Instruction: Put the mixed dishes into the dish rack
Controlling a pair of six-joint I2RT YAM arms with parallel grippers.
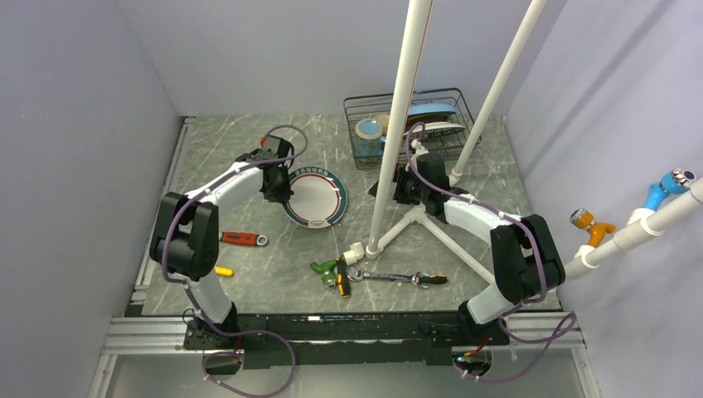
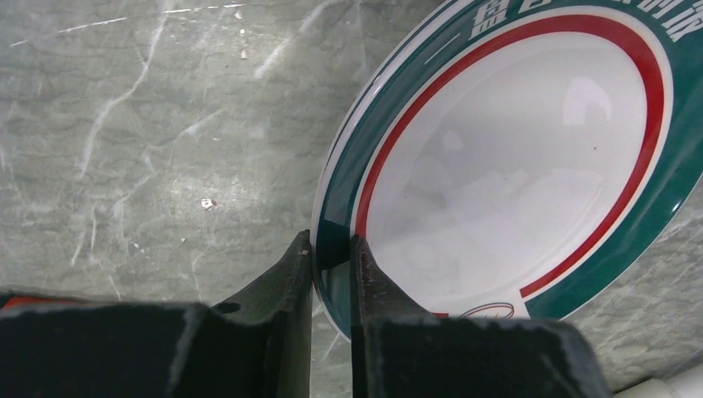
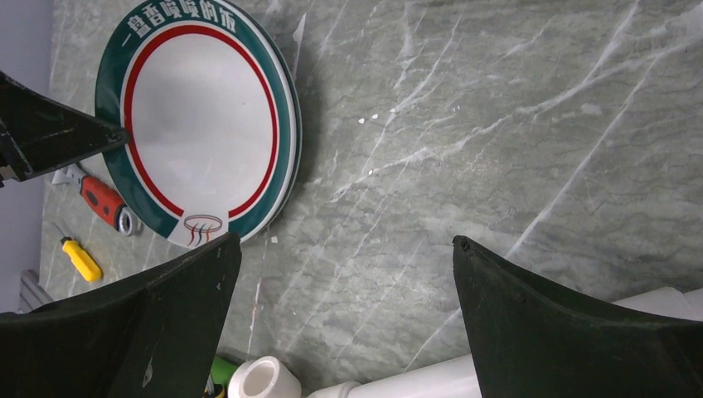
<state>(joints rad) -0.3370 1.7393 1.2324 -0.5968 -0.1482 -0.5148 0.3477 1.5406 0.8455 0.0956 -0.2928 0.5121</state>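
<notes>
One green-rimmed white plate (image 1: 315,197) pinched by left claw (image 2: 332,240) | right claw (image 3: 341,242) gaped empty | white pipe frame (image 1: 406,108) fronted black wire rack (image 1: 369,98)

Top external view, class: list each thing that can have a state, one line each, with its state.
green-rimmed plate, outside the dish rack, gripped at its edge.
left end effector, shut on the green-rimmed plate.
right end effector, open, empty.
light-blue plate, in the dish rack.
teal mug, upright in the dish rack.
</notes>
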